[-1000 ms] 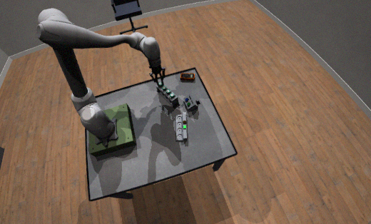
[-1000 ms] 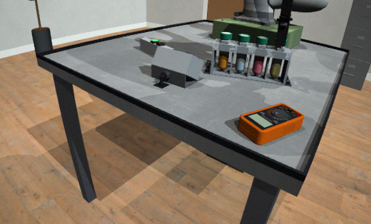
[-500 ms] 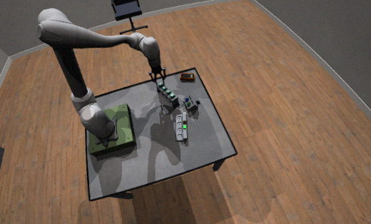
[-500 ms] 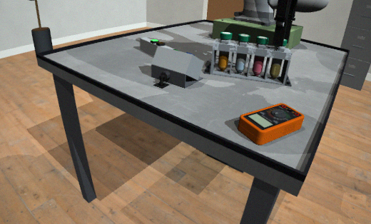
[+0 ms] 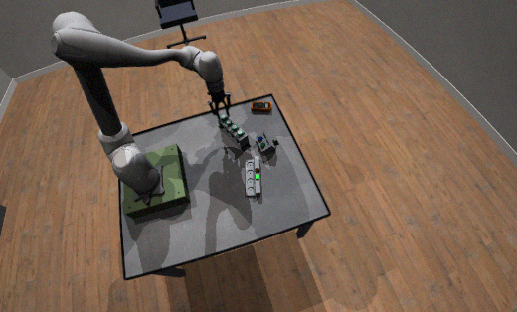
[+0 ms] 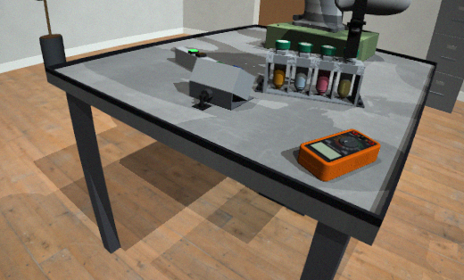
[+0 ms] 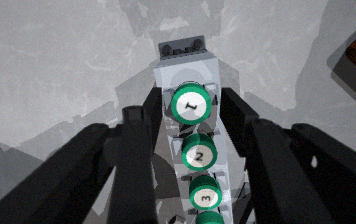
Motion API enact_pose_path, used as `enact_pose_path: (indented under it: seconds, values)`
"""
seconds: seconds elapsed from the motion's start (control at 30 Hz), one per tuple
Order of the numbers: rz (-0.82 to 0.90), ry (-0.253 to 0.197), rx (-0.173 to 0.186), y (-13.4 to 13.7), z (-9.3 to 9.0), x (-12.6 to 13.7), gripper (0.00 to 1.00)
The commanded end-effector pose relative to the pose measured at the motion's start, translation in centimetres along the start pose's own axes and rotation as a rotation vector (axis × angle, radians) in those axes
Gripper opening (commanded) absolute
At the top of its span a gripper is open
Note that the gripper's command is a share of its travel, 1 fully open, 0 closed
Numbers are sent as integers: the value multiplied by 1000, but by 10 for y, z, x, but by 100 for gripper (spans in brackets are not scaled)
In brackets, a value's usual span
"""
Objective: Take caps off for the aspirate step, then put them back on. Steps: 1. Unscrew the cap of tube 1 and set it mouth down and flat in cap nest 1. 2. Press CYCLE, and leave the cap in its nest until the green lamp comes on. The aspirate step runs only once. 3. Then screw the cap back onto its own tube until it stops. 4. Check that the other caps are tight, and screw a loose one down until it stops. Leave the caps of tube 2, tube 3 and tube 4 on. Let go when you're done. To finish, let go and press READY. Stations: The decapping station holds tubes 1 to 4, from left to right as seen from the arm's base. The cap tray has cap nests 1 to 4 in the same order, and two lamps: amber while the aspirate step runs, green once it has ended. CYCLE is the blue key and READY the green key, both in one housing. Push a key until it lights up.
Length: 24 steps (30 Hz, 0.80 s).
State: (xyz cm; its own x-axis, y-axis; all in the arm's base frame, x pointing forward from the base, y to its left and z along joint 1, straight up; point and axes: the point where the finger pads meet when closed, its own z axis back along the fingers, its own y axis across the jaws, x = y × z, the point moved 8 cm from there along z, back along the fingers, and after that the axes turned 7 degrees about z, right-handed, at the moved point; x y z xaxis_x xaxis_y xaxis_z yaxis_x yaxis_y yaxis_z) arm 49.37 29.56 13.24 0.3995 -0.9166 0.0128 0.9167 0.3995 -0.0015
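Note:
The decapping station (image 5: pixel 234 128) holds four tubes with green caps. In the wrist view cap 1 (image 7: pixel 190 104) sits on its tube, with cap 2 (image 7: pixel 199 152) and cap 3 (image 7: pixel 205 194) on theirs below it. My gripper (image 7: pixel 191 102) stands over tube 1, one finger on each side of cap 1. There is a visible gap on both sides, so it is open and holds nothing. In the exterior view a gripper finger (image 6: pixel 354 45) hides cap 1. The cap tray (image 5: pixel 253 177) has empty nests and its green lamp (image 5: pixel 258 176) is lit.
The key housing (image 5: pixel 266 144) stands between the station and the cap tray, and shows from behind in the exterior view (image 6: pixel 220 83). An orange multimeter (image 6: pixel 339 152) lies near the table's far corner. The arm's green base block (image 5: pixel 156 184) sits on the table's left part.

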Motion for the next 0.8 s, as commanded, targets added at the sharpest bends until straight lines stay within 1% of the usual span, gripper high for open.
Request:
enact_pose_path:
  seconds: [0.0, 0.13, 0.2, 0.4, 0.57, 0.6, 0.77]
  values:
    - [175, 10, 1, 0, 1, 1, 41]
    - [335, 10, 2, 0, 1, 1, 41]
    - [335, 10, 2, 0, 1, 1, 41]
    - [561, 10, 3, 0, 1, 1, 41]
    - [561, 10, 3, 0, 1, 1, 41]
    - [561, 10, 3, 0, 1, 1, 30]
    - [561, 10, 3, 0, 1, 1, 30]
